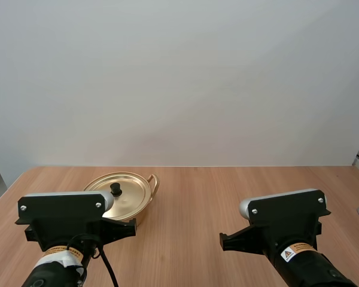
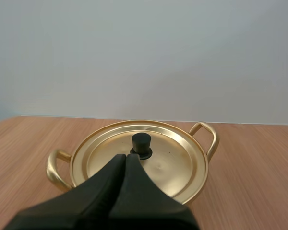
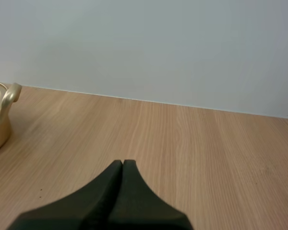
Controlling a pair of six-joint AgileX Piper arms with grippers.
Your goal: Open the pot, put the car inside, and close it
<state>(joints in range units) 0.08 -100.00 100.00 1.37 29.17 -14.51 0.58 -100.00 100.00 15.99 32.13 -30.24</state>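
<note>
Job looks done: round gold metal pot [image 1: 142, 211] wears its black-knobbed lid [image 2: 169, 163]; my left gripper [image 2: 126, 157] and right gripper [image 3: 123, 163] are both pinched together, empty. No step remains.

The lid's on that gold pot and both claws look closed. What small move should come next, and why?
Probably keep the left gripper still and shut, and ease the right one back to rest. The lid covers the pot, the left gripper is shut just short of the knob, and the right gripper is farther off, over the table.
</note>
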